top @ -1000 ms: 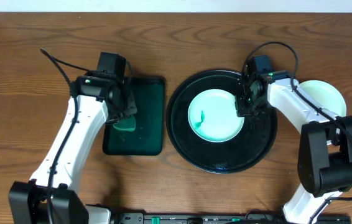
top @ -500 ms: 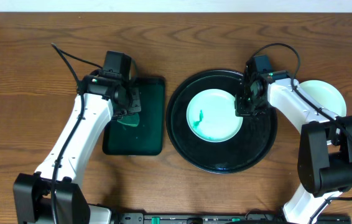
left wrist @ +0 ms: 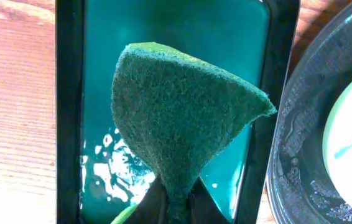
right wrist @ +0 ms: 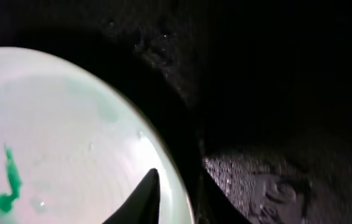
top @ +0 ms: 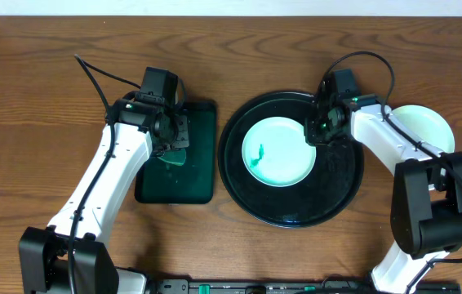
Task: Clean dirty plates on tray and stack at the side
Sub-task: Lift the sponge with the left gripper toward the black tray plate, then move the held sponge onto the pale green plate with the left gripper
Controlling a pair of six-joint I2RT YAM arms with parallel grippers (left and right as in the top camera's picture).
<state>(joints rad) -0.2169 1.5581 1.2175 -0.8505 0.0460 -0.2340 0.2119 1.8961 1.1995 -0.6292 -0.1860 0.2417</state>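
Observation:
A pale mint plate (top: 276,153) with a green smudge (top: 258,153) lies on the round black tray (top: 296,216). My right gripper (top: 319,135) is at its right rim. In the right wrist view, the jaws of this gripper (right wrist: 179,196) stand slightly open astride the rim of the plate (right wrist: 70,137), one finger over it and one outside on the tray (right wrist: 275,93). My left gripper (top: 174,145) is shut on a green sponge (left wrist: 176,118), which hangs over the dark green rectangular tray (top: 198,175). A second plate (top: 423,126) rests on the table to the right of the black tray.
The rectangular tray (left wrist: 70,124) holds wet teal liquid and sits just left of the black tray (left wrist: 300,155). Both arm bases stand at the table's near edge. Bare wood surrounds both trays.
The plate on the black tray has slid a little to the left and the right jaws have parted slightly. The left arm has carried the sponge a bit to the right.

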